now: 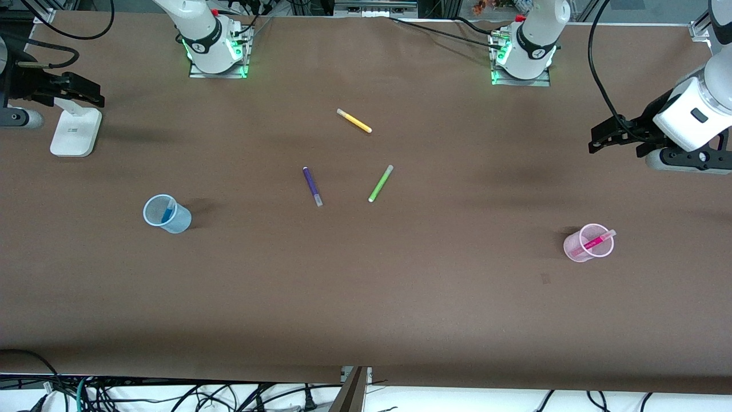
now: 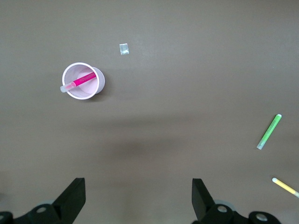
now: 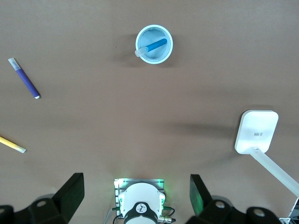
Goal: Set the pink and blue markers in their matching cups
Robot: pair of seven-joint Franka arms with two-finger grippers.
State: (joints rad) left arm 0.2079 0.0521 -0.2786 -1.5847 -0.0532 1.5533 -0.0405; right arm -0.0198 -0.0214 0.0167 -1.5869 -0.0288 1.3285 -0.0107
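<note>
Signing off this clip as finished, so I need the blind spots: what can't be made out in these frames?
- Blue marker, front view: its lower end is veiled by the blue cup wall.
- Pink marker, front view: the pink cup veils its lower end.
- Left gripper, left wrist view: open fingers, cut off by the frame edge.
- Right gripper, right wrist view: the same.
- Small pale scrap beside the pink cup: too small to identify.

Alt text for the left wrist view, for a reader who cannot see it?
A pink marker leans inside a pale pink cup on a brown table. The left end effector is open above bare table, with green and yellow markers nearby.
</note>
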